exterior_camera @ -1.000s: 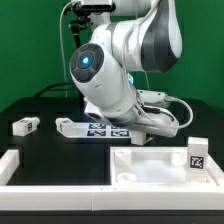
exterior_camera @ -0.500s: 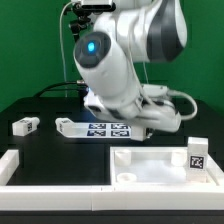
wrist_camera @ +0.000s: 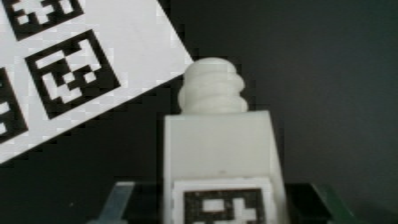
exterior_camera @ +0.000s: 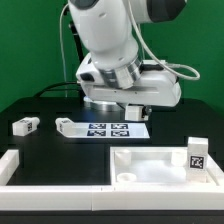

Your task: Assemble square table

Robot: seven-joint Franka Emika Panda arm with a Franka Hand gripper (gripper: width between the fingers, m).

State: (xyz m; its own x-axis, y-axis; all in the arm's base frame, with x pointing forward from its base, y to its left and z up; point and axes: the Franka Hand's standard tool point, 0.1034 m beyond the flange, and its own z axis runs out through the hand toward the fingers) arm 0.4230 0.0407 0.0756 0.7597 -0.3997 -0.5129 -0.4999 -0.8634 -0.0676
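Note:
My gripper (wrist_camera: 222, 195) is shut on a white leg block (wrist_camera: 217, 140). Its tagged face lies between the two fingers and its ribbed screw tip (wrist_camera: 214, 88) points away from the wrist. In the exterior view the gripper (exterior_camera: 133, 112) hangs just above the marker board (exterior_camera: 112, 129), and the held block is mostly hidden there. The white square table top (exterior_camera: 160, 165) with its raised rim lies at the front on the exterior view's right. One tagged leg block (exterior_camera: 196, 155) stands upright on it. Two more leg blocks lie on the black table, one (exterior_camera: 25, 126) far left and one (exterior_camera: 68, 126) beside the marker board.
A long white border rail (exterior_camera: 50, 172) runs along the front and up the exterior view's left side. The arm's cable (exterior_camera: 175, 72) loops out to the exterior view's right. The marker board (wrist_camera: 71, 70) shows at the upper left in the wrist view.
The arm has swung upright and its wrist has turned, so the gripper now points down at a slant over the marker board. The grip on the leg block has not changed.

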